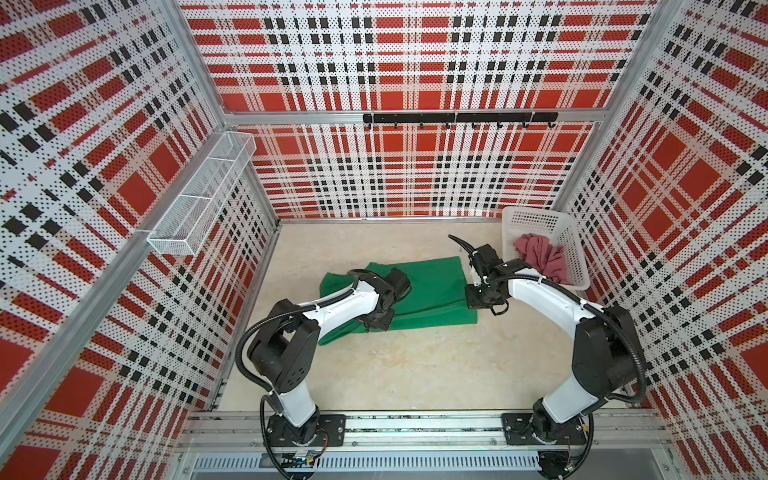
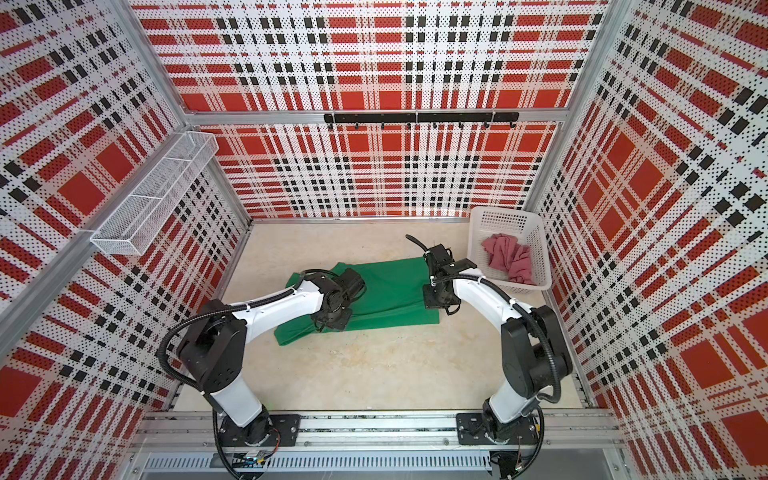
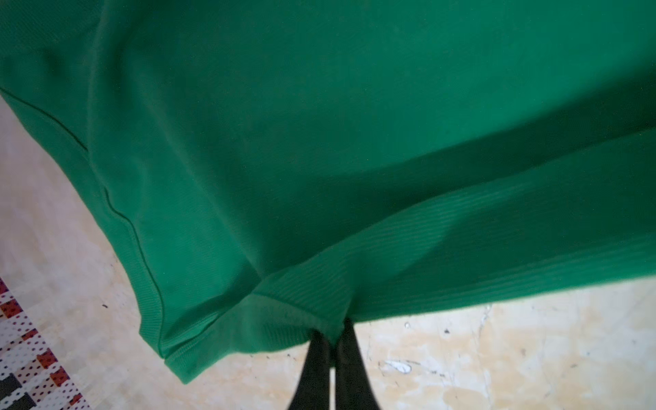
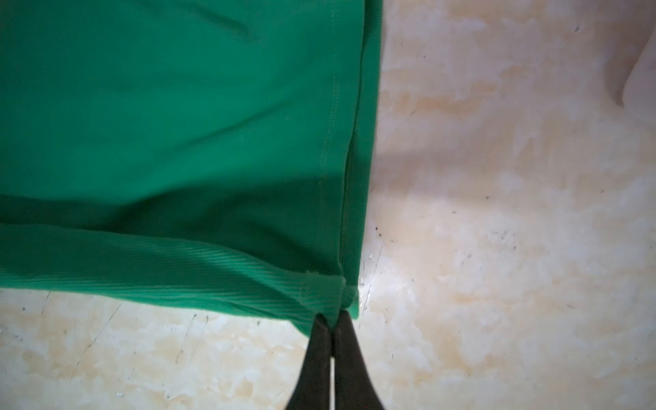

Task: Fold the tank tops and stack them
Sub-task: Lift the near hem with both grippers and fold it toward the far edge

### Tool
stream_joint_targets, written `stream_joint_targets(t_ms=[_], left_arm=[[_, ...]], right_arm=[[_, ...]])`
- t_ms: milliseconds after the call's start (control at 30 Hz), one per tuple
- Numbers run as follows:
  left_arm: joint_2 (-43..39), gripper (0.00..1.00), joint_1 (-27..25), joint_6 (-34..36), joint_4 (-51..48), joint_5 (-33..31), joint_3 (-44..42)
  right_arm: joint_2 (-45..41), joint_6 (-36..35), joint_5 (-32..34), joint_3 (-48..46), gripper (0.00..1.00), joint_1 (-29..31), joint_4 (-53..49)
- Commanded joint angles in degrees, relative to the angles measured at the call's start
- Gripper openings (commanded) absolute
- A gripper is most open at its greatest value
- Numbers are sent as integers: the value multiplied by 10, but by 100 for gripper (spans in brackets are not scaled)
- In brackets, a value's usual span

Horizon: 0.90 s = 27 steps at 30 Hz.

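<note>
Clamping the green tank top (image 1: 436, 291) with left gripper (image 3: 333, 332) and right gripper (image 4: 333, 321), I fear shallow tip-pinches slipping mid-fold.

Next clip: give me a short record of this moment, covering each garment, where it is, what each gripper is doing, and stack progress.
green tank top: spread on the table, partly under both arms
pink tank top: crumpled inside the white basket
left gripper: shut, pinching an edge of the green tank top
right gripper: shut, pinching a corner of the green tank top
stack: none yet
</note>
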Motion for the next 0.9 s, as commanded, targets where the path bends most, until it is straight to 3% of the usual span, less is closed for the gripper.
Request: stream_joint_targets(t_ms=[0,400,467,567,633,733,867], left_arm=[[29,0,15,30,-11,-16,36],[133,2,73,104,-14,-36,154],[156,34,81,121,-14,-42,181],[177,63,98,132,-29,-61,233],[173,72,107,130,-41,-73,265],[144,76,110,105,-52,-93,283],[73,71,99,32,46,-15,194]], right_arm=[[28,-27,7,26,0,-10,6],[159,-49,7,148,0,-40,6],[181,-52,6,174,1,-47,6],[201,-61,13,209,31,-51,7],[197,-65,17,222,40,-51,6],[167,-63,27,210,42,-51,9],[102,-30,-36,116,37,-42,81]])
